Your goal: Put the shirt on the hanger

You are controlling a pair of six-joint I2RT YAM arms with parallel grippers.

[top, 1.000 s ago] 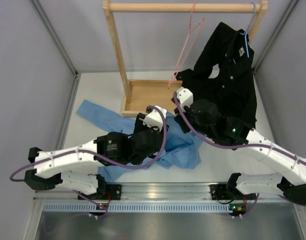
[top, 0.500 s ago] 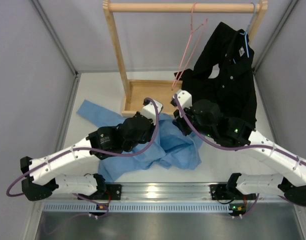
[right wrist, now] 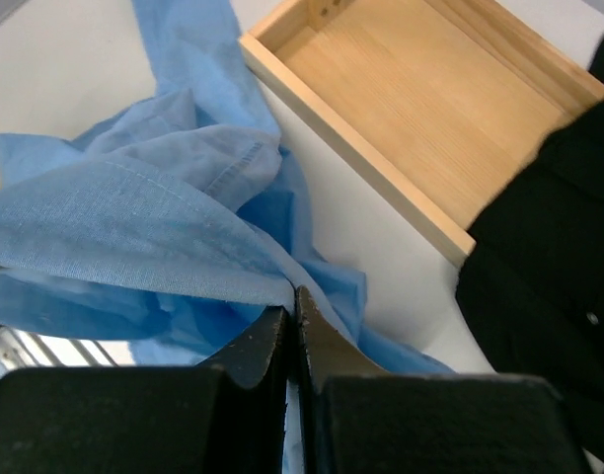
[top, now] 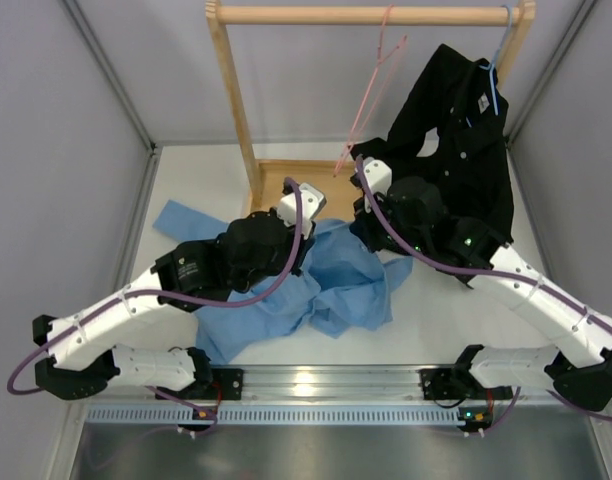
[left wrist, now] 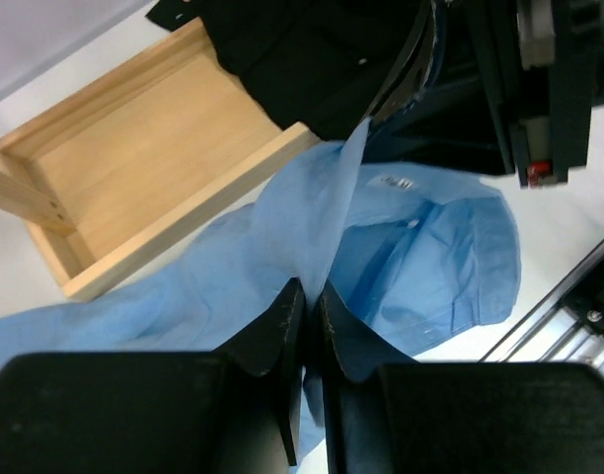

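Light blue wrinkled shirt [top: 346, 290] lies bunched on the white table [top: 196, 175], on the near side of the shallow wooden tray [left wrist: 134, 148]. The left gripper [left wrist: 307, 291] is pinched closed on a raised fold of it. The right gripper [right wrist: 292, 314], just to the right, is clamped on another fold. At the far side, the thin pink wire hanger [top: 374, 85] hangs from the wooden rail [top: 316, 14], left of a black buttoned shirt [top: 466, 150].

Overhead wide, wrist views close (sharing shirt [top: 346, 290]).
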